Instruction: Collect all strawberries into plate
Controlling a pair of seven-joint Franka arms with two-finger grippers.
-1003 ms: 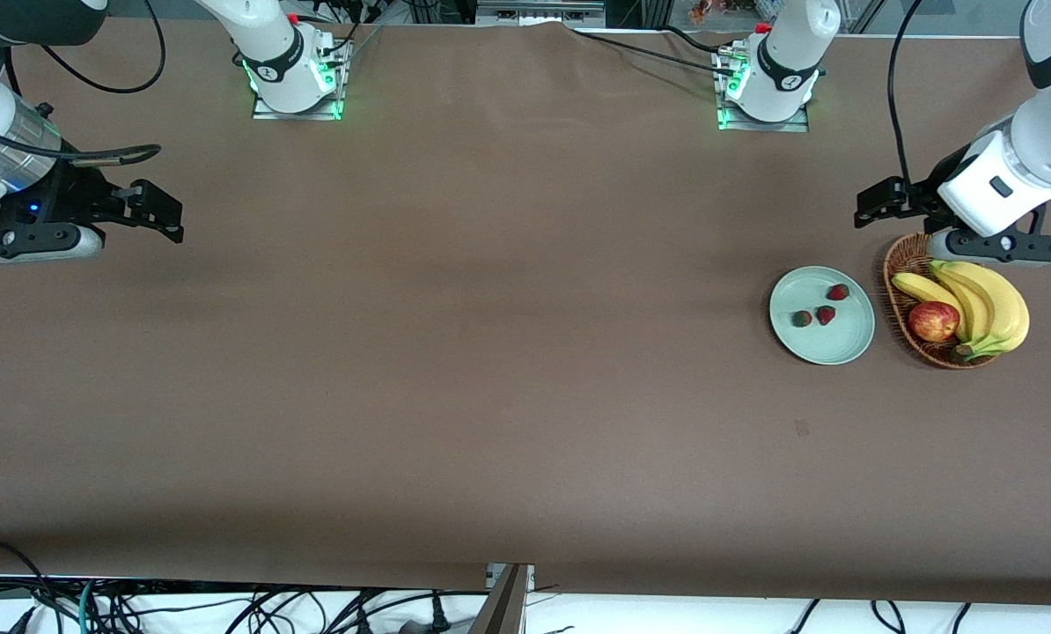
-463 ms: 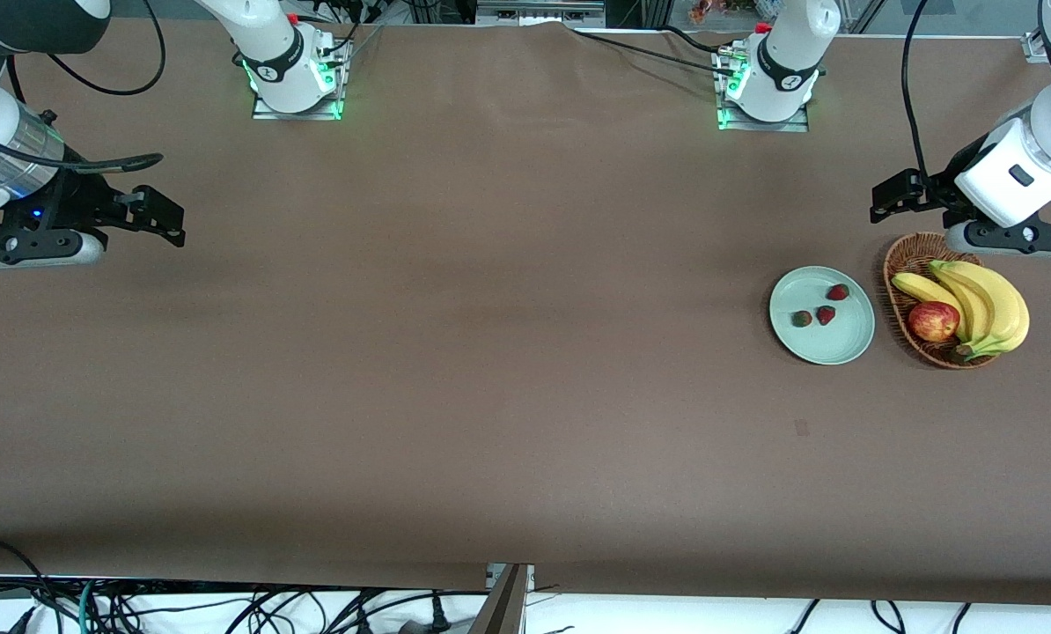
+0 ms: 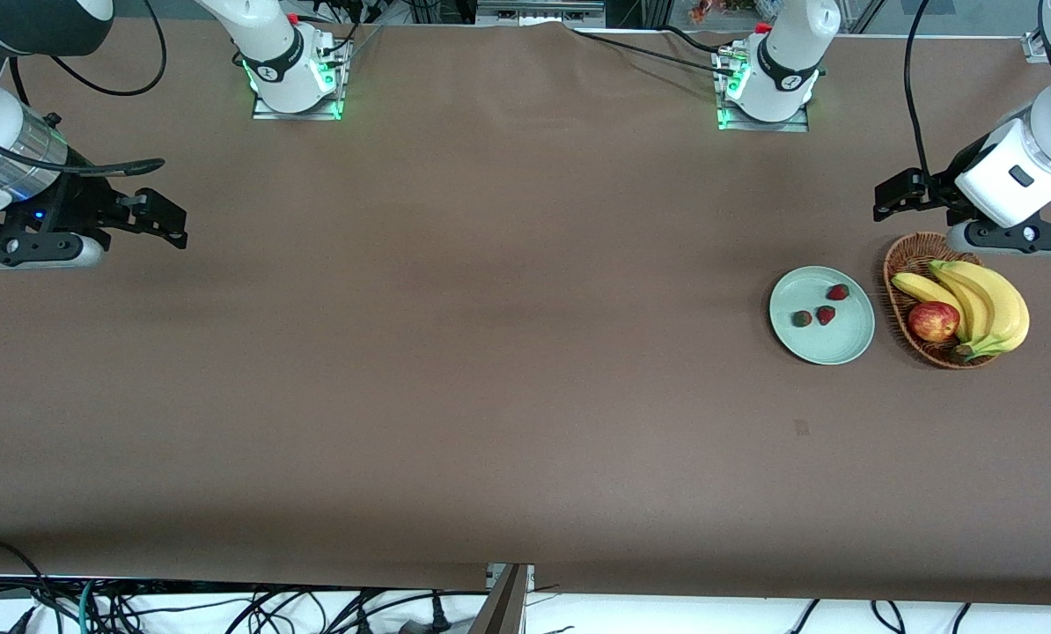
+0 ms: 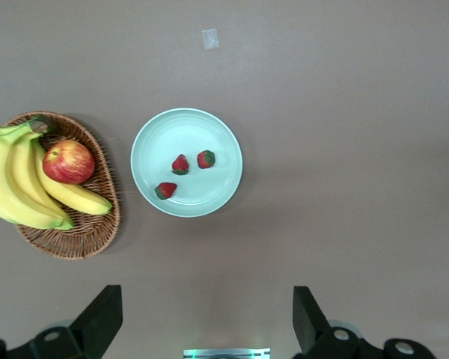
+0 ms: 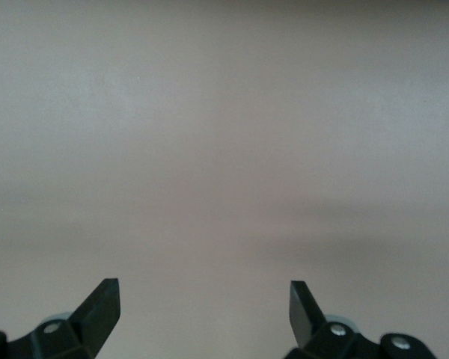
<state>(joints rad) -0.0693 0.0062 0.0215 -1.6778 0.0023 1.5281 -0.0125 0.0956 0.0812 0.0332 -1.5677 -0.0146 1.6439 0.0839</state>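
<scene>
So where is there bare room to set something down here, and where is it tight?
Bare brown table runs from the plate toward the right arm's end. The plate holds three strawberries but has bare surface nearer the camera. It is crowded by the wicker basket, full of bananas and an apple, beside the plate.

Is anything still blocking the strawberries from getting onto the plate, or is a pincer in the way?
Nothing visible is. All three strawberries already lie on the plate. The left pincer hangs open and empty above the table beside the basket; the right pincer waits open at its own end.
</scene>
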